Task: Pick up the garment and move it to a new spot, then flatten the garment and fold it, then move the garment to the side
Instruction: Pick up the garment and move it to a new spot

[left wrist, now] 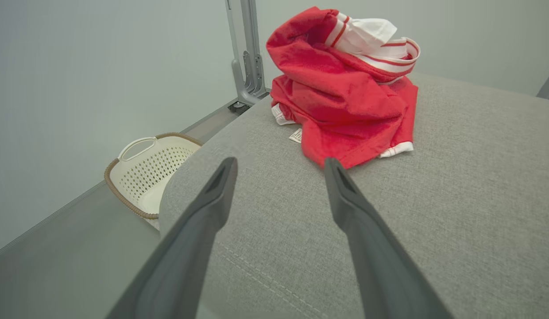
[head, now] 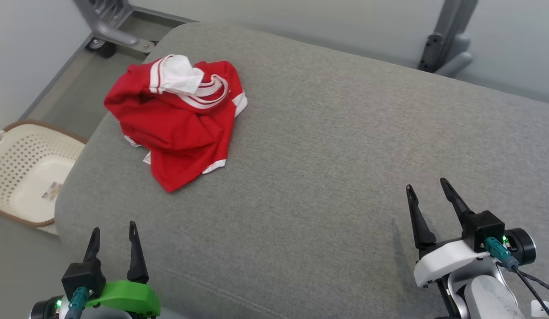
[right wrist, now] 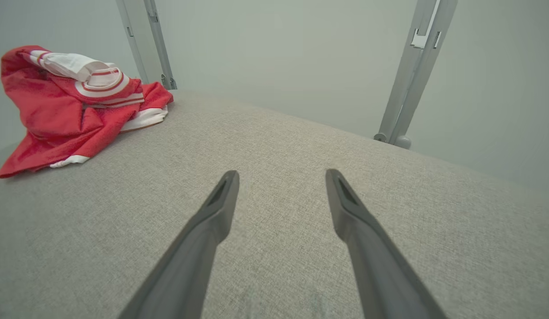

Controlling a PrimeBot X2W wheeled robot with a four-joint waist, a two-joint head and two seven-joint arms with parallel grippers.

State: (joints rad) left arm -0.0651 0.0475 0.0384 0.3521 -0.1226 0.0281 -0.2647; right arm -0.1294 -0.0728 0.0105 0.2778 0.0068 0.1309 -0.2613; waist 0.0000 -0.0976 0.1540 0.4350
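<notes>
Crumpled red-and-white garment (head: pixel 177 124) lies at the far left of the grey cushion (head: pixel 345 155); left pincer (head: pixel 114 227) and right pincer (head: pixel 427 184) sit near, spread wide, holding nothing

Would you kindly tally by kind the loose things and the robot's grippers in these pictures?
Garments: 1, the red and white garment, crumpled on the grey cushion
Baskets: 1, the cream basket on the floor
Grippers: 2, the left gripper and the right gripper, both open
Total: 4
</notes>
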